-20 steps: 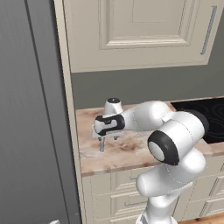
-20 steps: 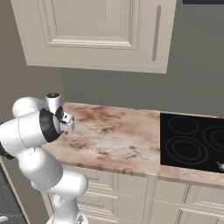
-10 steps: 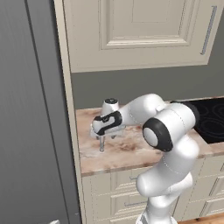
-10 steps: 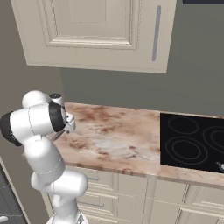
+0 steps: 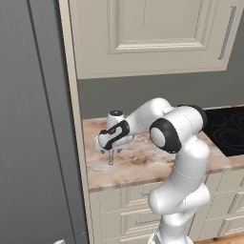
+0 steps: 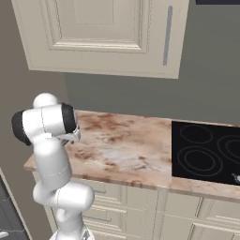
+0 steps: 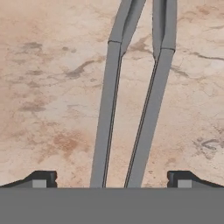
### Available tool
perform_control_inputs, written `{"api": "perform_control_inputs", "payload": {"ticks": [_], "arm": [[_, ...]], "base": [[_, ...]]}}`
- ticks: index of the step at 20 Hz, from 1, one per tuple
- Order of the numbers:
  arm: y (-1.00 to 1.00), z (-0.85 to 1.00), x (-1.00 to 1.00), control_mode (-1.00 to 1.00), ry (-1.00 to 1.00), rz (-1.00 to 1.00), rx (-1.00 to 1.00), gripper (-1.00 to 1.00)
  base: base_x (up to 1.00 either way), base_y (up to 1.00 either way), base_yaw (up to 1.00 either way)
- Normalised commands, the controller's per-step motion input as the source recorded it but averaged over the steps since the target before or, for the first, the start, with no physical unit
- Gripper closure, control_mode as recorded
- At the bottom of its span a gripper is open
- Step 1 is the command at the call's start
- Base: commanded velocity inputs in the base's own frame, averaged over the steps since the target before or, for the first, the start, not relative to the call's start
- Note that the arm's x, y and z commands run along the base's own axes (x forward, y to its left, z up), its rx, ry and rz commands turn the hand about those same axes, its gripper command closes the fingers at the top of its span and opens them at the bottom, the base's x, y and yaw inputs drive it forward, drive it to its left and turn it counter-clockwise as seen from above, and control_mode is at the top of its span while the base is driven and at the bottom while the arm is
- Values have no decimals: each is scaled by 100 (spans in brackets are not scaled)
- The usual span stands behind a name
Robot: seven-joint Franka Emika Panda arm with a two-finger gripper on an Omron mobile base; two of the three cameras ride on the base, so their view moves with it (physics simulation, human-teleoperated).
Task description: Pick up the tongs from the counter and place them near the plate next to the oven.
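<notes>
Hovering low over the counter [image 5: 143, 164] at the left of centre in the left base view, the gripper [image 5: 110, 160] points straight down at the mottled stone, close to the tall dark grey panel [image 5: 33, 124] that fills the left side of the frame. In the hand view the tongs [image 7: 131, 100] lie on the counter [image 7: 48, 87], their two grey arms running from the top of the frame down to the bottom centre and drawing closer together as they descend. The two dark finger tips [image 7: 40, 179] show at the lower left and lower right, spread wide and standing well outside both arms, so the pincer is wide open and grips nothing. In the right base view the arm's white elbow rises at the left over the counter [image 6: 126, 150], and a black cooktop [image 6: 206, 150] sits at the right edge. Cream panelled cabinets [image 5: 152, 33] hang across the top.
</notes>
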Motion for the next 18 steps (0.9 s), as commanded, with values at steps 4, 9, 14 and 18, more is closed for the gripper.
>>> {"api": "perform_control_inputs", "payload": {"ticks": [4, 9, 14, 18], "arm": [[4, -33, 8, -100, 0, 0, 1, -100], [-1, -38, 0, -100, 1, -2, 3, 100], [-2, -16, 0, -100, -3, 0, 1, 100], [-18, -1, 0, -100, -8, 0, 1, 100]], "base": [[0, 0, 0], [0, 0, 0], [0, 0, 0], [0, 0, 0]]}}
